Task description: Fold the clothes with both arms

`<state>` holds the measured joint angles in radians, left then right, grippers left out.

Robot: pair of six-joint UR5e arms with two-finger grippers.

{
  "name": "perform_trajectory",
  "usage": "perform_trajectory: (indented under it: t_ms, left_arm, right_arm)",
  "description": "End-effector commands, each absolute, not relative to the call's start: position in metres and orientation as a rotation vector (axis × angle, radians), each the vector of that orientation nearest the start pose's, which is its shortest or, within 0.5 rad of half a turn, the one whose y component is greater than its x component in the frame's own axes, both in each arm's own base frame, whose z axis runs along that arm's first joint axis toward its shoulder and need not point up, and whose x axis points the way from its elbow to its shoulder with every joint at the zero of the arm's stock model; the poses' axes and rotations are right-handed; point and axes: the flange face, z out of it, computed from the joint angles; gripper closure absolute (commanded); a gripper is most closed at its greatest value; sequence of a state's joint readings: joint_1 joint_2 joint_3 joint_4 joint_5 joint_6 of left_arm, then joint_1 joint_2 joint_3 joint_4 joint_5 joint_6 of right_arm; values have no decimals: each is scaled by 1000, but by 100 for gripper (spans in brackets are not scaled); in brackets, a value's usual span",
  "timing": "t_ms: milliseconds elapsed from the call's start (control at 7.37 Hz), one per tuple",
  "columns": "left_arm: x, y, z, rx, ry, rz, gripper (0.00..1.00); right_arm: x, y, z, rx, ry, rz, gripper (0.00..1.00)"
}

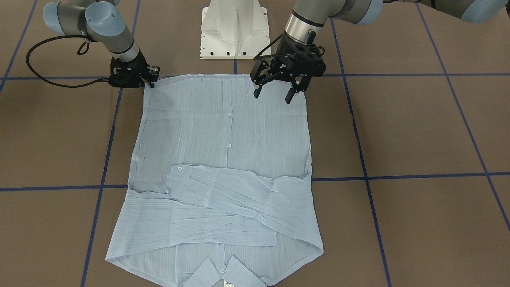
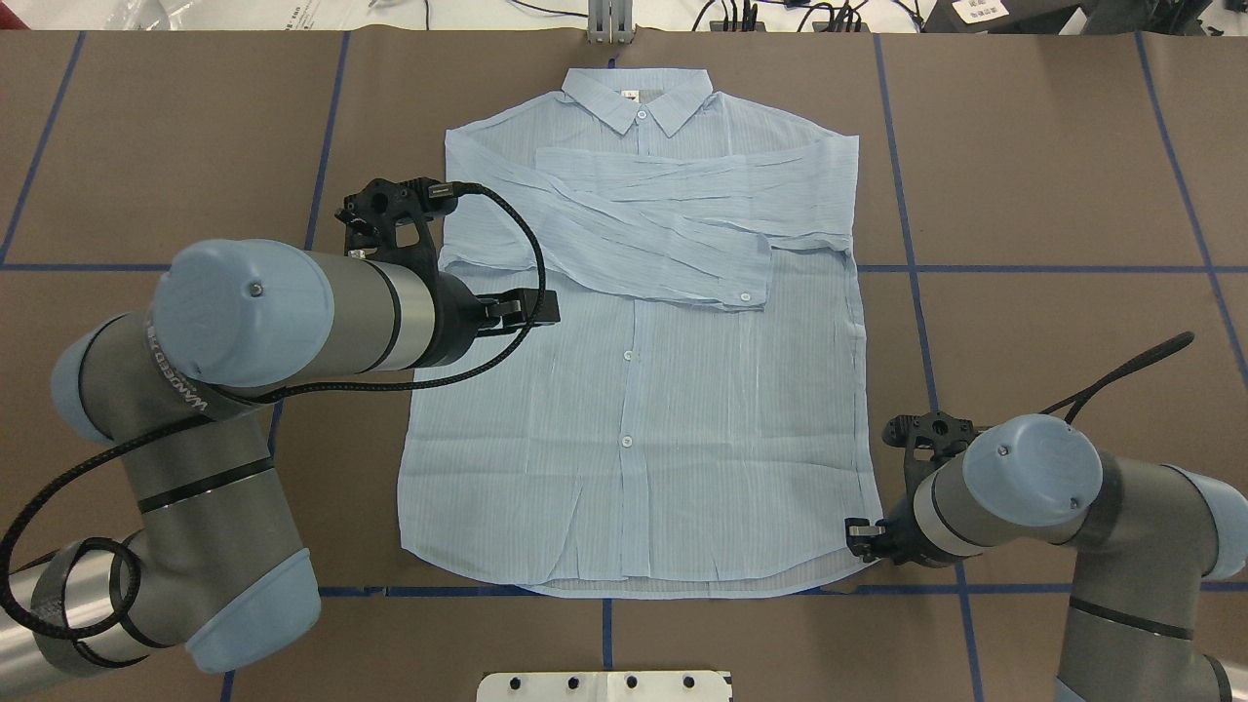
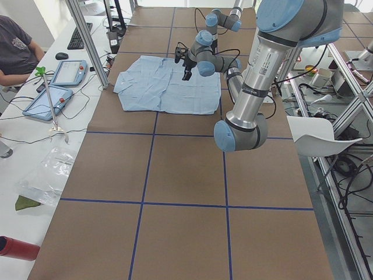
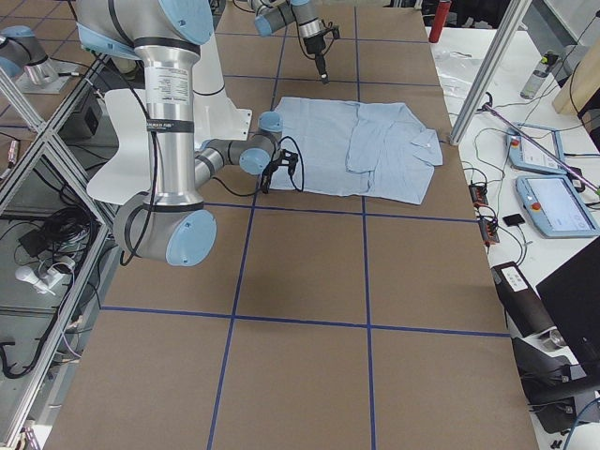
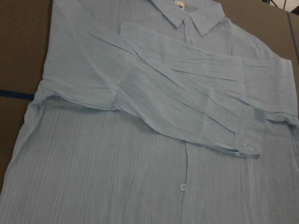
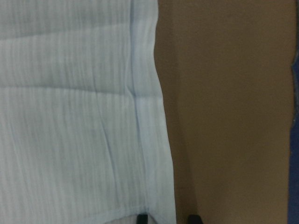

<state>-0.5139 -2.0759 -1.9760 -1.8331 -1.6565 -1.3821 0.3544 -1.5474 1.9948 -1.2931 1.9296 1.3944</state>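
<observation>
The light-blue shirt lies flat and buttoned on the brown table, collar on the far side, both sleeves folded across the chest. My left gripper is open and empty. It hovers above the shirt near its left side, and its wrist view shows the folded sleeves. My right gripper is low at the hem's right corner. Its fingertips stand a little apart, astride the shirt's side edge.
The white pedestal base stands just behind the hem. Blue tape lines cross the brown table. In the exterior left view an operator sits beside a side bench with tablets. A metal post stands past the collar.
</observation>
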Motion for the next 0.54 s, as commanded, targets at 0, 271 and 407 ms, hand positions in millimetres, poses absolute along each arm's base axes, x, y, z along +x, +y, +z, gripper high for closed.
perform_trajectory:
  t_ms: [0,271,407]
  left_arm:
    - [441,-392,171,335,1130,-237,1]
    - [440,-392,171,337,1129,-237,1]
    - [440,-392,179,330,1117,-239,1]
  right_arm:
    - [-434,-266,420,-141,-785,39,100]
    - [-430,-271,416,-138,-794,47,100]
    - [-425,-273,406,-131,-814,51,100]
